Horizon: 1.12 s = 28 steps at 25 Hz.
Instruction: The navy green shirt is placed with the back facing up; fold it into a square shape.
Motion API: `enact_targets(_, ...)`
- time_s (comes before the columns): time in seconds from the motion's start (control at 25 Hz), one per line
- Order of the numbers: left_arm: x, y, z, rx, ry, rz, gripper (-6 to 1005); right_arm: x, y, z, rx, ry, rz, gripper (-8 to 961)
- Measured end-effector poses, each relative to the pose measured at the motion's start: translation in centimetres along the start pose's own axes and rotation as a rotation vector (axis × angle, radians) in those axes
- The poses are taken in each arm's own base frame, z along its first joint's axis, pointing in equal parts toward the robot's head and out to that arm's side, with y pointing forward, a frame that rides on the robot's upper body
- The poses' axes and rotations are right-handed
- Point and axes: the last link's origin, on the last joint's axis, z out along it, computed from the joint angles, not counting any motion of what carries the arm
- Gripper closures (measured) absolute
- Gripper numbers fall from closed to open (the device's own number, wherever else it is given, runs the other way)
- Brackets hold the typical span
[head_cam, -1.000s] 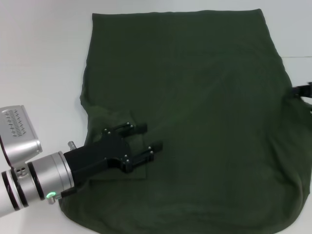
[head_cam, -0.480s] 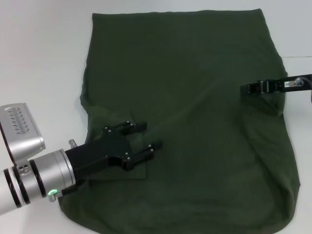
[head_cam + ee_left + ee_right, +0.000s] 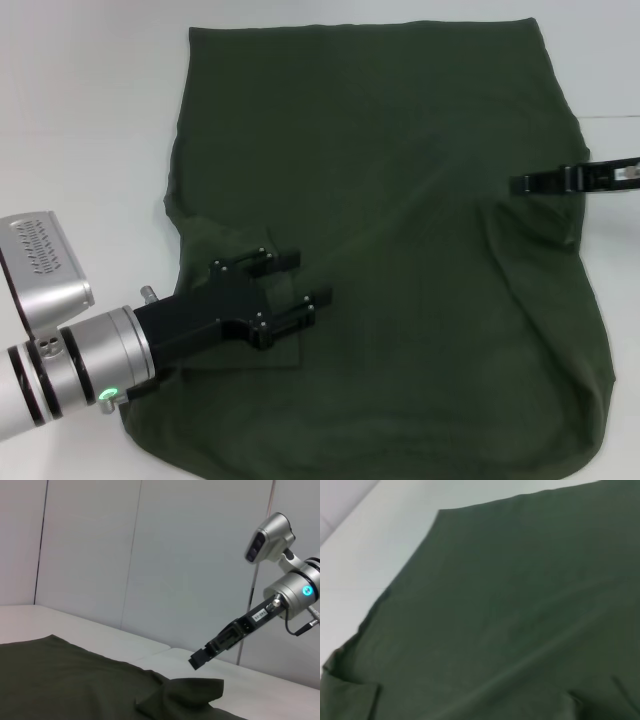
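1. Head view shows the navy green shirt (image 3: 385,240) spread flat across the white table (image 3: 80,120), plain side up, its straight hem at the far end and its rounded shoulder end nearest the robot.
2. Its left sleeve (image 3: 245,300) is already turned inward and lies as a flat flap on the body of the shirt; the right sleeve is turned inward too, but lies loose and wrinkled.
3. The left gripper (image 3: 305,280) hovers low over the folded left sleeve, fingers parted and holding nothing.
4. The right gripper (image 3: 520,184) reaches in from the right edge, above the shirt's right side. In the left wrist view it (image 3: 199,659) hangs clear of a lifted fold of cloth (image 3: 182,692); whether its fingers are parted or closed cannot be told.
5. My judgement: the sleeve-folding step is in hand, with the right sleeve brought inward and its tidying next.
6. That move calls for pinching the right sleeve edge and straightening it, laid flat and matching the left.
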Motion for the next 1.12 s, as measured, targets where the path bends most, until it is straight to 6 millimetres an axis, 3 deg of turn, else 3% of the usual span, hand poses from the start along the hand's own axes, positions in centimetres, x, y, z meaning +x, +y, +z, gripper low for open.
enact_targets(0.24,0.0,0.0,0.0,-0.001,0.0,-0.001,373,1.4,-1.9,-1.6,0.038,0.016,0.068,338)
enact_targets(0.48,0.1,0.0,0.2,-0.005,0.001,0.001,373,2.6,-2.1,-1.4,0.042,0.029,0.078,267)
enact_targets(0.88,0.1,0.0,0.2,-0.004,0.001,0.002,373,2.9,-1.8,0.1,0.065,0.042,0.071,386)
enact_targets(1.12,0.0,0.0,0.1,-0.002,0.0,0.001,372,2.7,-1.5,0.2,0.058,0.057,0.056,556)
